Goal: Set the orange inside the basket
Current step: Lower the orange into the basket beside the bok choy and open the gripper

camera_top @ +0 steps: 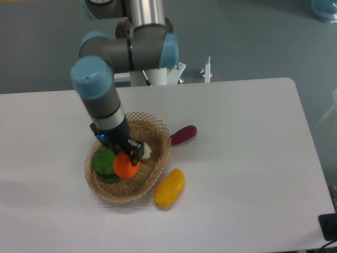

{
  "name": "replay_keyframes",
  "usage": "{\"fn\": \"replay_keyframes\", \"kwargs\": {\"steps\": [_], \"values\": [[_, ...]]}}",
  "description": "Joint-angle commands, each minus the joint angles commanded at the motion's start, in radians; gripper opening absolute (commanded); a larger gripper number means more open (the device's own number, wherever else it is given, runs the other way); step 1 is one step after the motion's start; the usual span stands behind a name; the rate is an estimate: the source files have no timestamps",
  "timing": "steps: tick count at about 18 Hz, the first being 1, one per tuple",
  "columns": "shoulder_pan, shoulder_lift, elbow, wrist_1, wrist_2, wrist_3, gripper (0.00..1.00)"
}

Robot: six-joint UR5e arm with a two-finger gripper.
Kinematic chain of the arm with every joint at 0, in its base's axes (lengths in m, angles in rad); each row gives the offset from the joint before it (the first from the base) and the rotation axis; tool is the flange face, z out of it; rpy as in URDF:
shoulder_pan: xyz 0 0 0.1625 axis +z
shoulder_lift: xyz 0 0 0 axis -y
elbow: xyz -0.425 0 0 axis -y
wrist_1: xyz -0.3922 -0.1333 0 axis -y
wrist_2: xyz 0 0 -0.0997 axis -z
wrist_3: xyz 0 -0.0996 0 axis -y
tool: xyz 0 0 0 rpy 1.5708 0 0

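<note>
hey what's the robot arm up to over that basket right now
The arm's claw is above the wicker basket, closed around the orange, which sits over the basket's floor beside a green item. A yellow mango-like fruit and a purple vegetable lie on the table just outside the basket.

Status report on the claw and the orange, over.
Claw shut on orange, over the basket. Green item already inside beside it. Nothing blocking.

My arm (105,79) reaches down and forward from the elbow joint, wrist angled toward the camera. My gripper (128,158) points downward, fingers closed around the orange (125,166).
</note>
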Motion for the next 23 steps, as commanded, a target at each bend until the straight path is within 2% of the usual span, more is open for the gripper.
{"fn": "replay_keyframes", "kwargs": {"steps": [7,11,14,16,18,19,20,21,23], "values": [[-0.015,-0.071,0.026,0.005,-0.008,0.011,0.44],[-0.015,-0.077,0.035,0.003,-0.017,0.012,0.46],[-0.015,-0.080,0.032,0.003,-0.017,0.017,0.50],[-0.015,-0.080,0.032,0.003,-0.018,0.017,0.57],[-0.015,-0.084,0.031,0.003,-0.017,0.021,0.58],[-0.015,-0.084,0.031,0.003,-0.018,0.026,0.62],[-0.015,-0.086,0.031,0.003,-0.017,0.038,0.78],[-0.015,-0.084,0.031,0.003,-0.015,0.049,0.89],[-0.014,-0.075,0.031,0.002,-0.015,0.051,1.00]]}}
